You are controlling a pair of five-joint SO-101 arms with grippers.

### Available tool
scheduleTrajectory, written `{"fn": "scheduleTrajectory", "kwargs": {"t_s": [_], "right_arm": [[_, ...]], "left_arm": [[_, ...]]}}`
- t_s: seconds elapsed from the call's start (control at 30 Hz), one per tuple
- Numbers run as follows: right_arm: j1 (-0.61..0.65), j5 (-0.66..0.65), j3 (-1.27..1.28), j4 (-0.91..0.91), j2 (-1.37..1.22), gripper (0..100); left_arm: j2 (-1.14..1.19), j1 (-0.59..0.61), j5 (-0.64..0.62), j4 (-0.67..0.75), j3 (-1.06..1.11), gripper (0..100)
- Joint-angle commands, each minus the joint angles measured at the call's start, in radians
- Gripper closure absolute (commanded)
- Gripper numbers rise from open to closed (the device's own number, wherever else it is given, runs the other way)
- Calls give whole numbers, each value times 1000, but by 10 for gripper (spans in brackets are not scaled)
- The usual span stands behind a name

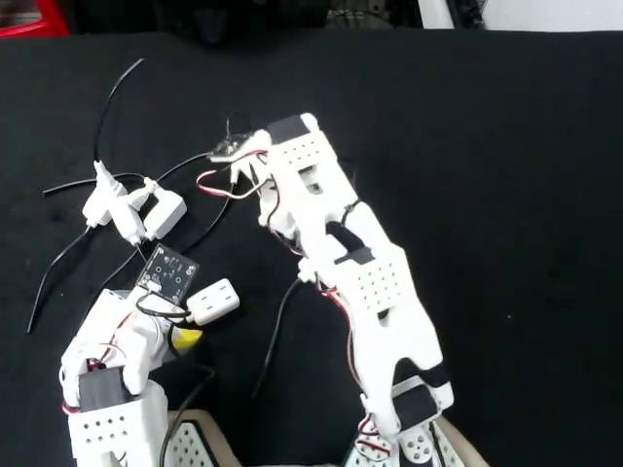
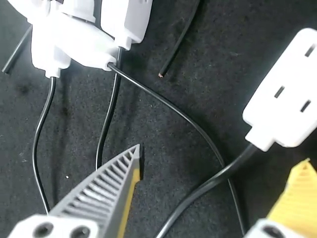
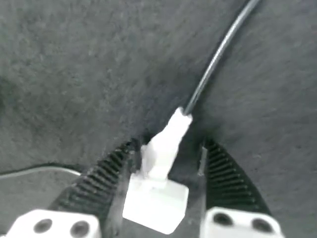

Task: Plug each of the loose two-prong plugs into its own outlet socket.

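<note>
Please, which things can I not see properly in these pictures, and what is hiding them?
Right wrist view: the plug is blurred, so its prongs cannot be made out.
Left wrist view: the white plug cluster and the outlet socket are cut off by the picture's edge.
High view: that cluster is too small to tell which pieces are joined.

The tabletop [image 1: 506,146] is covered in black cloth: matt, a bit fuzzy, kinda felt-like. The outlet socket [image 2: 285,106] and plugs [image 2: 79,34] are smooth white plastic with a soft sheen. The cords [image 2: 168,106] have slick black sheathing. The left end effector [image 2: 220,158] has matt plastic fingers [image 2: 106,186] — ribbed on the grey outer part.
</note>
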State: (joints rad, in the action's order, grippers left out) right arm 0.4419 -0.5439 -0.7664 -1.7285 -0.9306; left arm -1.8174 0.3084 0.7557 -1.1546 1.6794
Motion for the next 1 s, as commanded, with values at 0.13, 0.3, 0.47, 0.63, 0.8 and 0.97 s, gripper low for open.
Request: {"fn": "scheduleTrajectory", "kwargs": {"t_s": [0.13, 0.3, 0.47, 0.63, 0.8, 0.97], "right_arm": [[8, 6, -107, -37, -53, 808], [8, 2, -107, -37, -42, 809], [6, 3, -107, -37, -35, 939], [8, 6, -108, -37, -30, 986], [9, 26, -97, -38, 79, 987], [21, 68, 36, -38, 282, 987]], "left_arm": [[-5, -7, 5, 20, 19, 565], [-5, -7, 5, 20, 19, 565], [-5, -8, 5, 20, 19, 565], [-5, -12, 5, 21, 19, 565], [-5, -8, 2, 21, 19, 565], [-5, -10, 2, 21, 19, 565]]}}
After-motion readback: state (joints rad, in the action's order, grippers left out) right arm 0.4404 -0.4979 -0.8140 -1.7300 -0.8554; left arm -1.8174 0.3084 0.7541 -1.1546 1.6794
